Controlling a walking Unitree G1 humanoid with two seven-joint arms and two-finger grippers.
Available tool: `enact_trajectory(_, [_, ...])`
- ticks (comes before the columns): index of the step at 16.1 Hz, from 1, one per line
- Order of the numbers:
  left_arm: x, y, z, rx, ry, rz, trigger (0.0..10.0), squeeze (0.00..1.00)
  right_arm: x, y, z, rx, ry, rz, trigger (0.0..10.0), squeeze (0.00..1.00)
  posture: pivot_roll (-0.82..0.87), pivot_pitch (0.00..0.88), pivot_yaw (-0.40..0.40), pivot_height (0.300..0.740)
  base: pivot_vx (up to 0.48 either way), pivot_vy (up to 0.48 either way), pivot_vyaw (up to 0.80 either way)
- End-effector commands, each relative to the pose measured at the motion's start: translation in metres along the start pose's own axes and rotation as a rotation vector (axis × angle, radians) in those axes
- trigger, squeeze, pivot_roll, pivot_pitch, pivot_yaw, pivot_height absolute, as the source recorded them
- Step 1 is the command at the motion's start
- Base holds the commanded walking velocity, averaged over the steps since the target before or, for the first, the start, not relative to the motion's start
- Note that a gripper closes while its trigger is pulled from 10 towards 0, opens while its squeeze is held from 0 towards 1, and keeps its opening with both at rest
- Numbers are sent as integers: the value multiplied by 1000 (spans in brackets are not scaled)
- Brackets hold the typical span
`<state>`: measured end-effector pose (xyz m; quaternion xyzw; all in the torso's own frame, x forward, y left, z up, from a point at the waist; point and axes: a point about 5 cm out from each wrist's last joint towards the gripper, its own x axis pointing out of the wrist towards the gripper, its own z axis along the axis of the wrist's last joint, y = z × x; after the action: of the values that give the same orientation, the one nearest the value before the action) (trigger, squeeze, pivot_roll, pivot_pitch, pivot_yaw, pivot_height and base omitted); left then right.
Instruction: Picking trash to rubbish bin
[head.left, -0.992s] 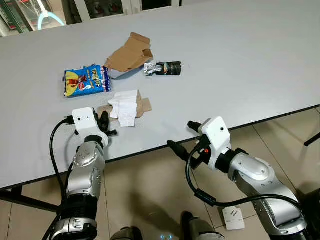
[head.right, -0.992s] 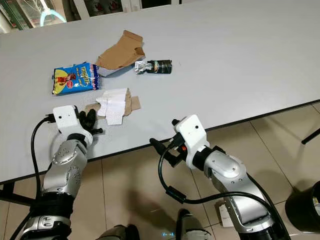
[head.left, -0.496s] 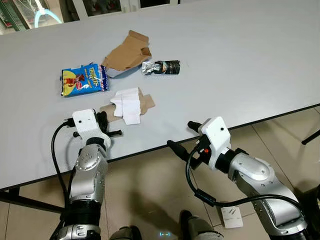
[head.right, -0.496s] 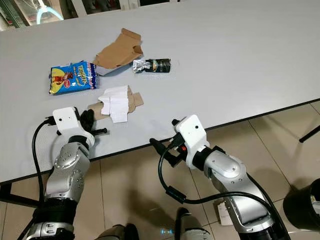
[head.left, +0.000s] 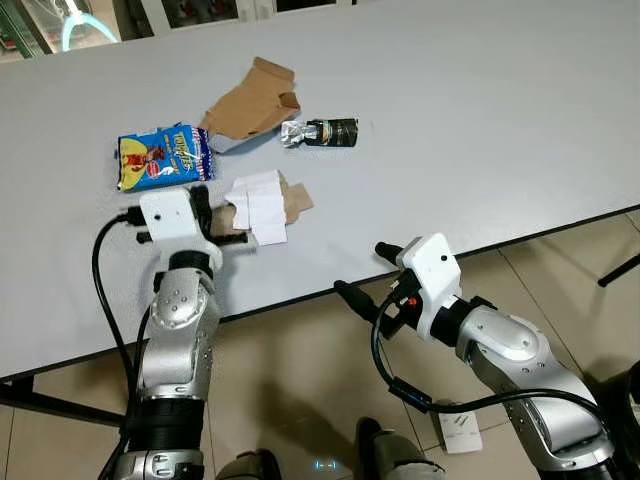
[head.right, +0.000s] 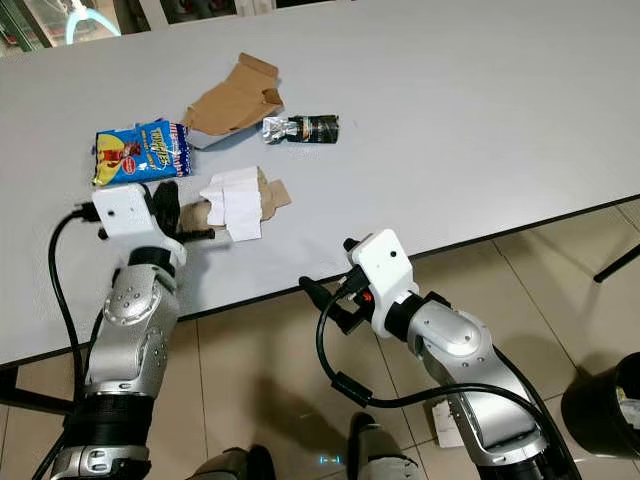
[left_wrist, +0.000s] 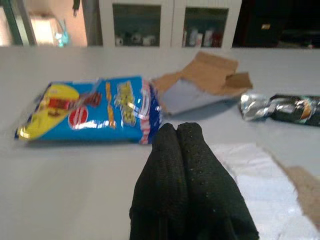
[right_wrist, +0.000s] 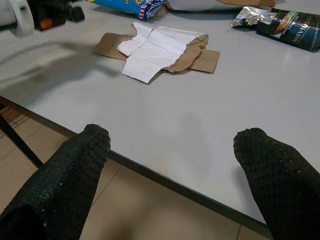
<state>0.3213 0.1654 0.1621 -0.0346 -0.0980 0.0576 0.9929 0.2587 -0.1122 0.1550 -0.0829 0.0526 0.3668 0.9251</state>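
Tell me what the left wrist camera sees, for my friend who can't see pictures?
The left end effector, fingers pressed together, hovers over a grey table. Beyond it lie a blue snack bag, torn brown cardboard and a dark foil packet.

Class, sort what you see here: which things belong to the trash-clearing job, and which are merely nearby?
Job: blue snack bag, torn brown cardboard, dark foil pouch, white paper on cardboard scrap, left gripper, right gripper.

Nearby: grey table, paper tag on floor.
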Motion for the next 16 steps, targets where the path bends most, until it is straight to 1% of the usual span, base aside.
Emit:
enact_trajectory(1, [2, -2, 9, 21, -31, -1, 0, 0, 0, 1, -2, -6, 4, 7, 10000, 0, -224, 203, 45, 740, 0, 0, 0])
enact_trajectory(2, [2, -5, 7, 54, -15, -20, 0, 0, 0, 1, -2, -5, 4, 7, 10000, 0, -224, 203, 45, 740, 0, 0, 0])
enact_trajectory(3, [3, -7, 3, 68, 6, -27, 0, 0, 0, 1, -2, -5, 3, 7, 10000, 0, -224, 203, 45, 740, 0, 0, 0])
enact_trajectory(4, [4, -8, -1, 114, 29, -25, 0, 0, 0, 1, -2, -5, 3, 7, 10000, 0, -224, 203, 45, 740, 0, 0, 0])
enact_trajectory(5, [6, -11, -6, 118, 47, -37, 10000, 1000, 1, 2, -2, -5, 1, 8, 10000, 0, -226, 199, 47, 740, 0, 0, 0])
enact_trajectory(6, [9, -20, -7, 57, 51, -77, 10000, 1000, 1, 2, -2, -6, 1, 7, 10000, 0, -226, 199, 47, 740, 0, 0, 0])
enact_trajectory(8, [12, -23, -9, 23, 72, -80, 10000, 1000, 0, 2, -1, -7, 2, 7, 10000, 0, -233, 200, 45, 740, 0, 0, 0])
enact_trajectory(9, [16, -22, -13, 1, 104, -55, 10000, 1000, 0, 2, -1, -7, 2, 6, 10000, 0, -233, 200, 45, 740, 0, 0, 0])
enact_trajectory(11, [21, -19, -17, 7, 127, -28, 10000, 1000, 0, 2, -1, -7, 3, 6, 10000, 0, -239, 201, 45, 740, 0, 0, 0])
enact_trajectory(13, [22, -15, -19, 14, 134, -11, 10000, 1000, -1, 3, -1, -6, 4, 6, 10000, 0, -243, 203, 48, 740, 0, 0, 0])
enact_trajectory(16, [24, 1, -18, 68, 119, 52, 10000, 1000, -1, 3, -2, -4, 6, 3, 10000, 0, -243, 205, 49, 740, 0, 0, 0])
